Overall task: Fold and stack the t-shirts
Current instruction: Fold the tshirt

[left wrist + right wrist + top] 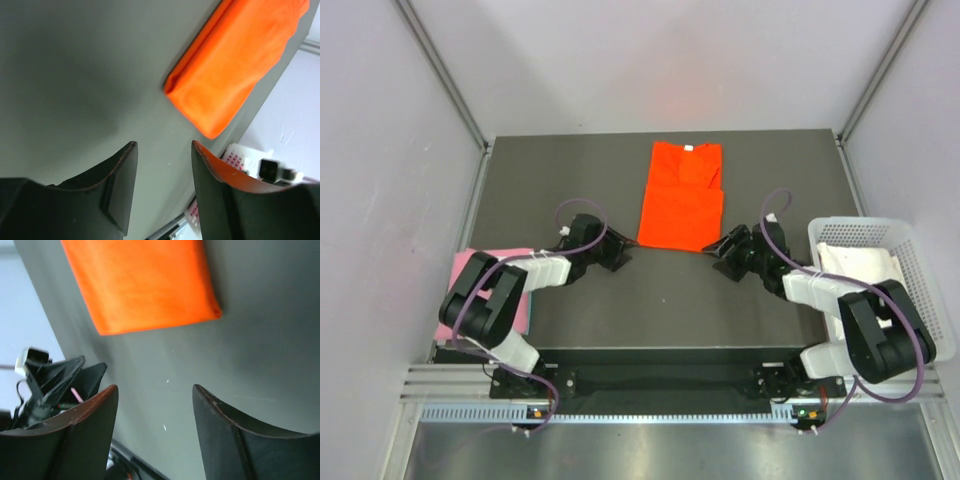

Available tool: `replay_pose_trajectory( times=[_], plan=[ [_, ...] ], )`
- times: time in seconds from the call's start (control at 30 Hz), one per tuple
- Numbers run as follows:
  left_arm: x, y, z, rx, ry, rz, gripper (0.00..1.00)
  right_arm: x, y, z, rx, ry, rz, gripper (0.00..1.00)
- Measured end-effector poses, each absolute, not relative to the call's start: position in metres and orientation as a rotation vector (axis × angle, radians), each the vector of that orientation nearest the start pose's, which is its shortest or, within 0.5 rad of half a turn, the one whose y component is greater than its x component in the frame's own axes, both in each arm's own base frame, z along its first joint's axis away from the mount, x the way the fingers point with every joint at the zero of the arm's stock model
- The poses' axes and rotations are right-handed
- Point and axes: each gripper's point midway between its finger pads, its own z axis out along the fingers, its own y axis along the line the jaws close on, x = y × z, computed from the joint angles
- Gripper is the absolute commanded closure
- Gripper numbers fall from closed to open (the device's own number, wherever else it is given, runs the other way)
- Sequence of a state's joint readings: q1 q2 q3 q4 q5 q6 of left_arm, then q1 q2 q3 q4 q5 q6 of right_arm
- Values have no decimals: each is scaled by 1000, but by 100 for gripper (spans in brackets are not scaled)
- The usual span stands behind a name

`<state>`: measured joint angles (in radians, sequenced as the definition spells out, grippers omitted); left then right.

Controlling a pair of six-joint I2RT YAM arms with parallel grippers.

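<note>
Fabric of the orange-red t-shirt point(682, 195) was seen folded into a narrow strip and laid flat on the middle of the table point(570, 180), with its collar at the far end and its near hem just ahead of both arms. The layers were not squared: along the right edge the far half was set in from the near half. The left gripper point(617, 260) and the right gripper point(715, 247) were held low near the two near corners, each with its fingers spread apart and nothing between them; the cloth was touched by neither. The pink t-shirt point(526, 308) was laid at the near left edge, partly hidden under the left arm, and what appeared to be the white t-shirt point(855, 258) was kept in the basket point(930, 300) at the right. It was judged that a crosswise fold could be spoiled if only the top layer were pinched at a corner, since the strip would then be peeled open. A skewed fold could also be caused if the two corners were lifted unevenly, and the offset right edge could be carried into the stack.
</note>
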<state>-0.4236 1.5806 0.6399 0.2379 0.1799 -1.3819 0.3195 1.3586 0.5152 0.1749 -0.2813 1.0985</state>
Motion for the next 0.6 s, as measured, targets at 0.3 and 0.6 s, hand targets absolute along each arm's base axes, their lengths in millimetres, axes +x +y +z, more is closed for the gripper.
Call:
replay_pose_trajectory(
  times=[0.3, 0.6],
  plan=[
    [352, -231, 39, -1151, 2254, -1007, 47, 306, 158, 42, 1101, 2114, 873, 43],
    [365, -235, 41, -1163, 2172, -1042, 47, 329, 157, 38, 1179, 1990, 909, 47]
  ],
)
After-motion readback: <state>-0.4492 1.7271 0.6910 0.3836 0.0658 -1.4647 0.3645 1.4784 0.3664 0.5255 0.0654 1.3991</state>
